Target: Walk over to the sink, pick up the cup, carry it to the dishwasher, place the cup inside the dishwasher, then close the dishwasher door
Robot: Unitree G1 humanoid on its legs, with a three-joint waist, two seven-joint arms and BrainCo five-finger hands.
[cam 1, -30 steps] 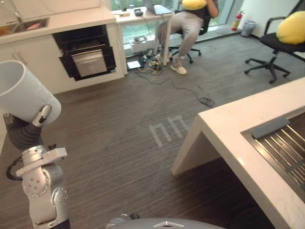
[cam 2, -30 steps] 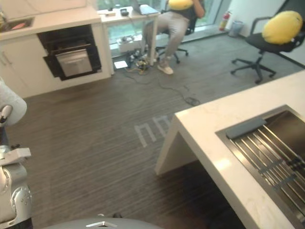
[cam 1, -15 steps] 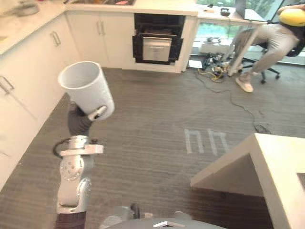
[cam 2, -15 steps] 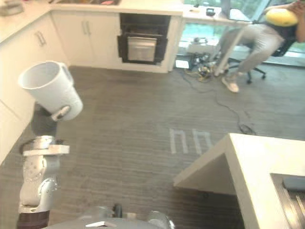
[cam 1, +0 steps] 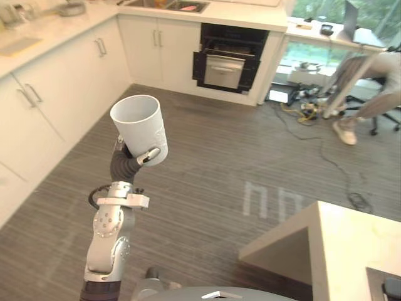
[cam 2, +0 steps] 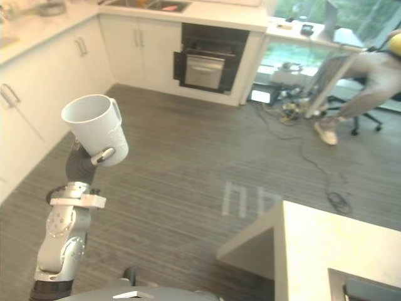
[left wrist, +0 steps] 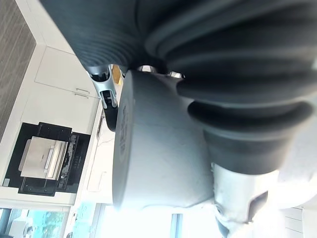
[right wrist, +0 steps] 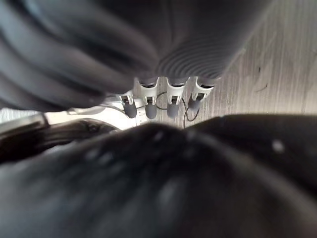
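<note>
Your left hand [cam 1: 148, 157] is clasped round the white cup [cam 1: 139, 127], its fingers curled against the wall. It holds the cup raised at the centre left of the head views, mouth up and tipped a little. The cup is a tapered cylinder with a handle and a raised pattern on its matte outside.

The left wrist view adds the cup's curved wall from very close, with the dishwasher beyond it. In the head views the dishwasher [cam 1: 229, 63] sits in the upper middle. It is a black cavity set in flat white cabinets [cam 1: 56, 106], and its brushed-metal door is tilted outward.

Grey, striped wood-grain floor [cam 1: 207, 169] lies between the cup and the dishwasher. A pale, stone-like surface [cam 1: 351, 251] with a square corner cuts in at the lower right. A person [cam 2: 366, 81] sits in the upper right.

The right wrist view gives you your right hand [right wrist: 149, 101], fingers relaxed in a row and holding nothing.
</note>
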